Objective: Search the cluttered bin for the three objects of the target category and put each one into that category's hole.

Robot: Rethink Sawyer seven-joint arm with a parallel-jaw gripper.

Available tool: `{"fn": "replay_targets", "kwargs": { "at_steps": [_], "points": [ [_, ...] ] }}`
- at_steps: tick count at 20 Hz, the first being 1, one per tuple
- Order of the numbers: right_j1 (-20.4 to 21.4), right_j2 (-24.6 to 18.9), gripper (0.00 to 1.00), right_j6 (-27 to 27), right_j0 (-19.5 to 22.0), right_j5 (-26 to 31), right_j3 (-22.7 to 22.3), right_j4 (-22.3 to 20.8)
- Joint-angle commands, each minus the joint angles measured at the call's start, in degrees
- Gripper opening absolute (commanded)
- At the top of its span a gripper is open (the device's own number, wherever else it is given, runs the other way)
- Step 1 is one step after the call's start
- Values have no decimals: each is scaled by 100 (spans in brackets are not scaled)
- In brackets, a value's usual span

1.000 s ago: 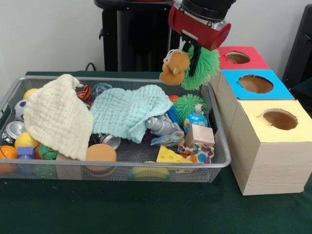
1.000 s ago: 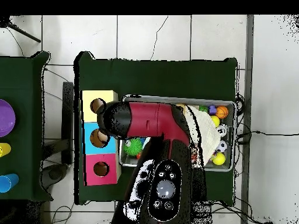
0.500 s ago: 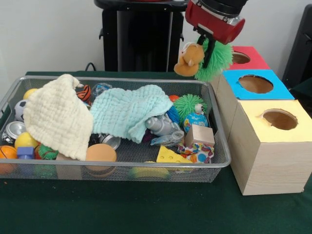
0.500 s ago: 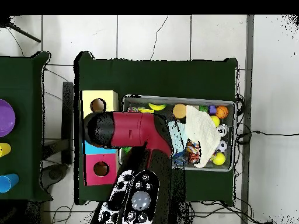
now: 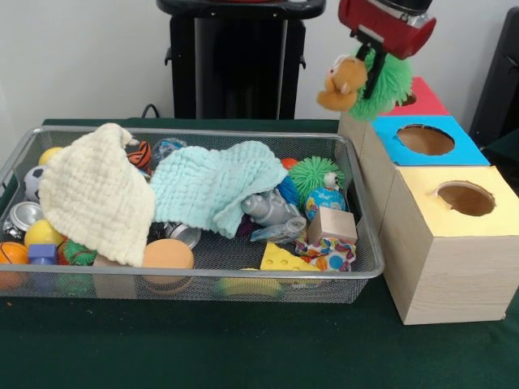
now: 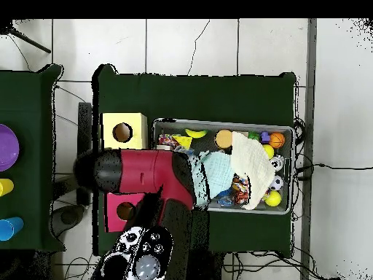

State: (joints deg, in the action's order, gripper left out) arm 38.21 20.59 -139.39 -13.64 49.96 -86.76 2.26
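**Two toys held above the boxes**

A brown plush (image 5: 341,81) and a green fuzzy ball (image 5: 389,85) are gripped together by the gripper (image 5: 375,77), whose black fingers are clamped between them. Both toys are carried in the air, clear of the bin (image 5: 369,271), above the near edge of the red box (image 5: 422,99). In the overhead view the toys and the blue box are hidden beneath the arm (image 6: 149,175).

Three boxes are lined up beside the bin: the red box farthest back, the blue box (image 5: 422,139) in the middle and the yellow box (image 5: 458,198) nearest the camera. A round hole is cut in the top of each.

In the bin, a cream cloth (image 5: 93,190) is draped over the left part and a mint cloth (image 5: 215,185) over the middle. A second green fuzzy ball (image 5: 312,174) is seen at the right, with a globe ball (image 5: 326,198) and a wooden block (image 5: 332,224) just beside it. A cheese wedge (image 5: 284,258) and an orange ball (image 5: 168,255) are set against the front wall. A yellow ball (image 5: 40,233) and a soccer ball (image 5: 32,182) are found at the left end.
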Motion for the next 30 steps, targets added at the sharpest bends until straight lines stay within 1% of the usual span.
{"fn": "replay_targets", "kwargs": {
  "at_steps": [1,6,7,11,13,17,21,27,30],
  "points": [
    [475,140,0,-1954,-463,415,-959,612],
    [687,251,0,-2096,-806,534,-1128,834],
    [754,301,0,-2217,-965,612,-1156,873],
    [868,422,0,-2447,-1314,642,-1264,1006],
    [869,467,0,-2468,-1434,436,-1419,1079],
    [792,462,0,-2397,-1538,-99,-1732,1190],
    [716,325,0,-2215,-1446,-618,-2020,1337],
    [558,322,0,-2147,-1448,-1113,-2220,1376],
    [477,216,0,-2034,-1362,-1455,-2385,1448]
  ]
}}
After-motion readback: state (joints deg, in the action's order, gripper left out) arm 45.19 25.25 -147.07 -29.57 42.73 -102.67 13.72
